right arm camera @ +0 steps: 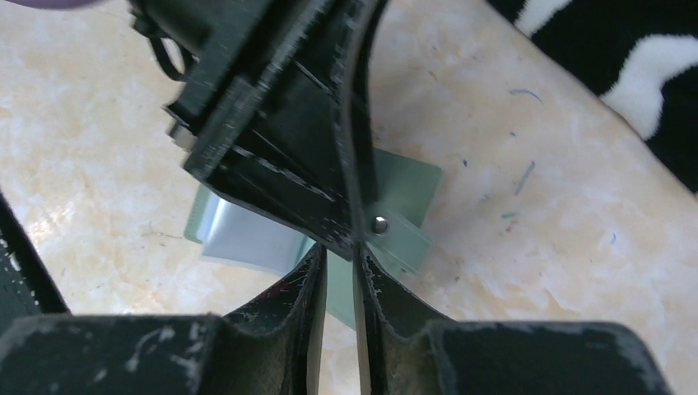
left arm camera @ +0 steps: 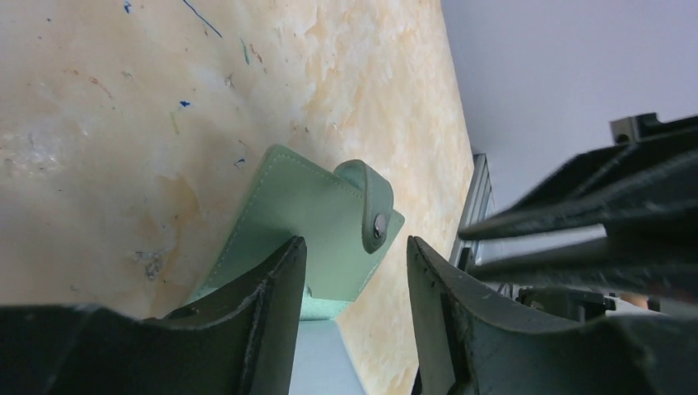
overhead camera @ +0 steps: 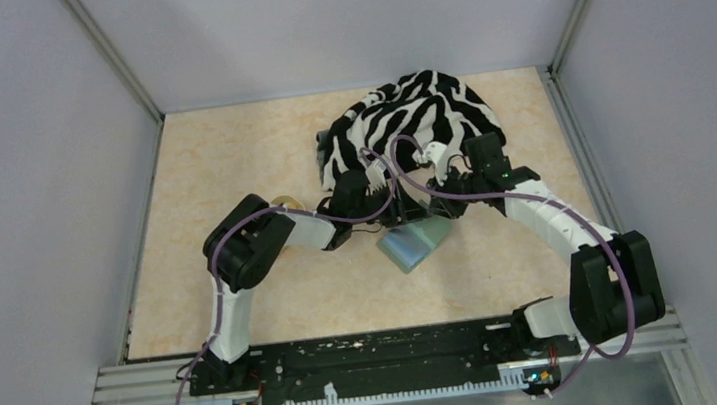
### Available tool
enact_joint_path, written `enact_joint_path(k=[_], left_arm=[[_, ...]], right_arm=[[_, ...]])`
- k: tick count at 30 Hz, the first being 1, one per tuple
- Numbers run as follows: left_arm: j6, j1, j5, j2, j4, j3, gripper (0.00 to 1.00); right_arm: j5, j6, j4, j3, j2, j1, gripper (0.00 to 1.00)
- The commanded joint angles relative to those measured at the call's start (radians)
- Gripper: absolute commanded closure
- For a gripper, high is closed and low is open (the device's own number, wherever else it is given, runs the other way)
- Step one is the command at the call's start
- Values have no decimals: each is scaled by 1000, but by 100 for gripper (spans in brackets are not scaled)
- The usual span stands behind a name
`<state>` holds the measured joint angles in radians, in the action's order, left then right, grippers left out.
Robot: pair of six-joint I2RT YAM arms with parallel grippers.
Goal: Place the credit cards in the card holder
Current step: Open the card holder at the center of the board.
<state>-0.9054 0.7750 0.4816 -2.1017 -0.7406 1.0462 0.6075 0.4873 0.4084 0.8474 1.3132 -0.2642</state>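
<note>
The sage-green card holder (overhead camera: 415, 243) lies open on the table, its blue-grey inside up. In the left wrist view its green flap (left arm camera: 300, 206) with a snap strap lies under my left gripper (left arm camera: 355, 247), which is open, one finger over the flap. My left gripper (overhead camera: 380, 206) and right gripper (overhead camera: 432, 195) are close together just above the holder's far edge. In the right wrist view my right gripper (right arm camera: 339, 247) is closed to a slim gap with nothing seen in it, tips near the left gripper's finger, above the holder (right arm camera: 405, 185). No credit cards show.
A zebra-striped cloth (overhead camera: 416, 116) is bunched behind the grippers, also at the right wrist view's top right (right arm camera: 634, 66). A tan ring (overhead camera: 285, 202) peeks out behind the left arm's elbow. Grey walls enclose the table on three sides.
</note>
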Motion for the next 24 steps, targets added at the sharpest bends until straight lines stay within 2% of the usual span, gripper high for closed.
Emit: enact_joint_path(k=[1, 11, 19, 24], left_arm=[[-41, -18, 24, -25, -69, 5, 46], [-36, -22, 20, -11, -83, -3, 49], [-36, -25, 34, -15, -94, 12, 48], [-14, -28, 22, 39, -123, -39, 48]], right_arm=[[-44, -43, -23, 59, 31, 49, 83], [-10, -35, 57, 110, 178, 56, 90], [-95, -34, 62, 110, 226, 57, 90], [-155, -32, 86, 130, 293, 57, 90]])
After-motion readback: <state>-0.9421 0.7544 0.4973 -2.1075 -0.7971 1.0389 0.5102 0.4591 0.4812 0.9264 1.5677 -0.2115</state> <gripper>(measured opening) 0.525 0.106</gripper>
